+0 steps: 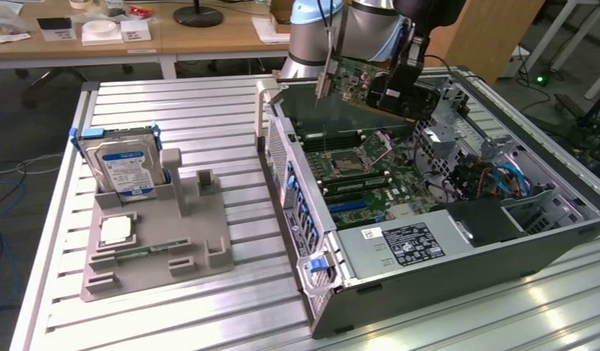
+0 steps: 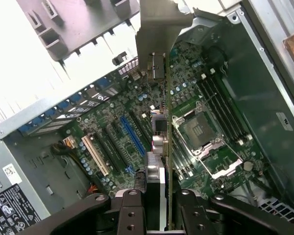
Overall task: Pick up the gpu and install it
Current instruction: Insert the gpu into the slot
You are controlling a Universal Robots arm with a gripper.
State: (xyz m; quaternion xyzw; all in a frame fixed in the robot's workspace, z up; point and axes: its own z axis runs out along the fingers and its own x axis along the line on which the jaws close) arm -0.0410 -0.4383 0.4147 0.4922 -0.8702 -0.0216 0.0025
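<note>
End effector (image 2: 159, 208) around gpu (image 2: 160, 125) above motherboard (image 2: 201, 78)

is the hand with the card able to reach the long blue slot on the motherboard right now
Probably yes: the hand, shut on the thin dark circuit card with a metal bracket, hangs above the open grey computer case, and nothing lies across the long blue slot.

A blue-labelled hard drive (image 1: 124, 167) stands upright in a gray holder (image 1: 197, 219) on the slatted bench (image 1: 183, 110); a silver chip (image 1: 116, 230) lies flat on that holder.
</note>
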